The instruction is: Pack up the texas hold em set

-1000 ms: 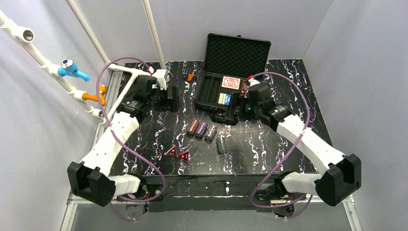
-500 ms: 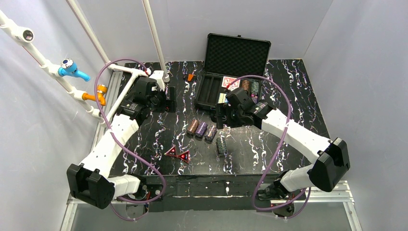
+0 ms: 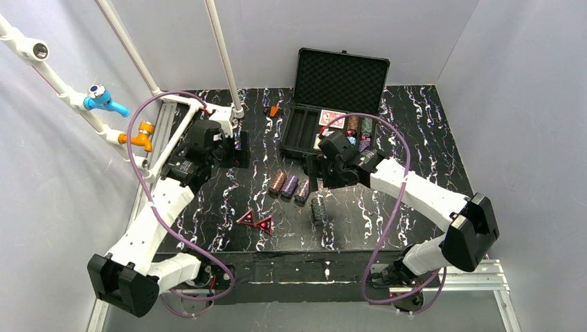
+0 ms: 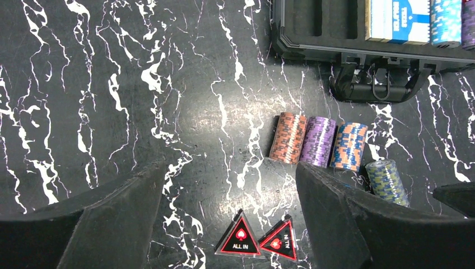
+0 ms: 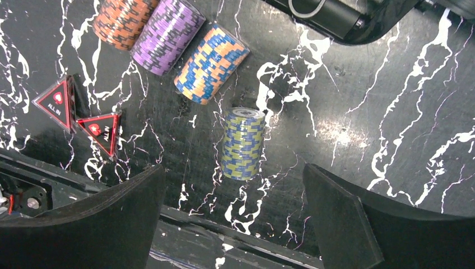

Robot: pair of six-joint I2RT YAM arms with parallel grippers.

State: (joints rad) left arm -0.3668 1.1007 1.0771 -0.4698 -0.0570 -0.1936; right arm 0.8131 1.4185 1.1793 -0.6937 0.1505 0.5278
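At the twelve o'clock edge of the table (image 3: 429, 138) the black case (image 3: 299, 131) sits open, with its foam-lined lid (image 3: 341, 79) standing up behind it. Inside I can make out a red deck (image 3: 331, 117), a blue deck (image 4: 399, 19) and some chip stacks (image 3: 358, 126) toward its three o'clock end.

Near the table's centre, three stacks lie on their sides, touching in a row: a rust one (image 3: 278, 182), a purple one (image 3: 290, 185) and an orange-blue one (image 3: 303, 191). A yellow-blue stack (image 3: 318, 208) lies alone at five o'clock of them. Two red triangles (image 3: 255, 221) sit side by side at seven o'clock of the row.

My left gripper (image 3: 239, 149) hovers at ten o'clock of the row, fingers spread wide and holding nothing. My right gripper (image 5: 233, 168) hangs between the case and the row, also spread wide and bare. Through its wrist camera, the yellow-blue stack shows in the gap between the fingers.

A small orange object (image 3: 274, 111) lies at nine o'clock of the case.
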